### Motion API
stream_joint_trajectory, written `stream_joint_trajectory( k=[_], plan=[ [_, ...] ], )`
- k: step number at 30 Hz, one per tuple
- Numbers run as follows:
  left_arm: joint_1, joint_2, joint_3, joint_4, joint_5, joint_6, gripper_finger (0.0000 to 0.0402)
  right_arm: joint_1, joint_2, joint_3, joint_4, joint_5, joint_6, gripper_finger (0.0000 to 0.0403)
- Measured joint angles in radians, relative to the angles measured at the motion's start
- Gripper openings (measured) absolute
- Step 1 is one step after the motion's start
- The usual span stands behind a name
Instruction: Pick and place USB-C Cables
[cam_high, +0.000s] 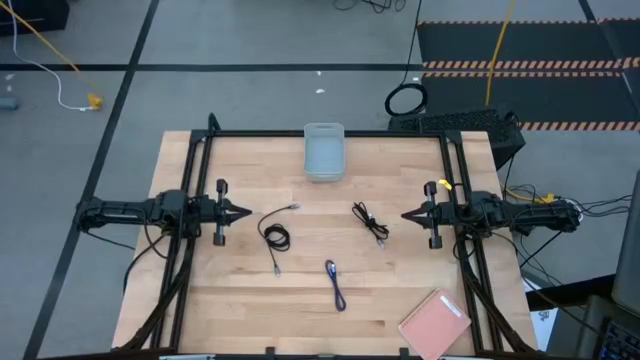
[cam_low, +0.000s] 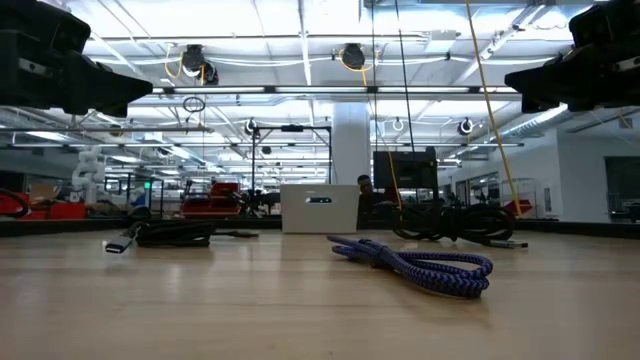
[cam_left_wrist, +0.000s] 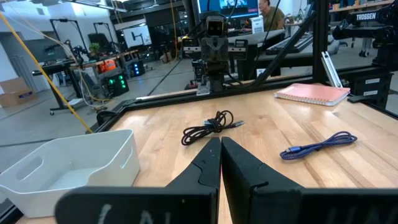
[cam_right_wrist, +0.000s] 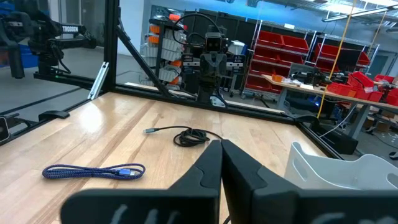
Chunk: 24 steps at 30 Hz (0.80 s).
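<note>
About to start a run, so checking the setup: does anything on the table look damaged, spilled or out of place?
Nothing stands out. The three USB-C cables, two black and one blue-purple, lie loose on the table; the white bin sits upright and a pink notebook lies flat. Both end effectors, left and right, hang shut above the table's sides.

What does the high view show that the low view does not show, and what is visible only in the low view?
Only the high view shows the pink notebook at the table's near right corner, the whole pale bin from above, and both arms resting at the table's sides, the left end effector and right end effector shut. Only the low view shows the room behind the table, with ceiling lights and red shelving. Both show the blue-purple cable, the coiled black cable on the left and the black cable on the right.
</note>
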Motion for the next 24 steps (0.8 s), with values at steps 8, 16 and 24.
stream_joint_trajectory(
  k=[8, 16, 24],
  plan=[
    [0.000, 0.000, 0.000, 0.000, 0.000, 0.000, 0.0017, 0.000, 0.000, 0.000, 0.000, 0.000, 0.000, 0.0000],
    [0.000, 0.000, 0.000, 0.000, 0.000, 0.000, 0.0017, 0.000, 0.000, 0.000, 0.000, 0.000, 0.000, 0.0000],
    [0.000, 0.000, 0.000, 0.000, 0.000, 0.000, 0.0017, 0.000, 0.000, 0.001, 0.063, 0.000, 0.051, 0.0000]
  ],
)
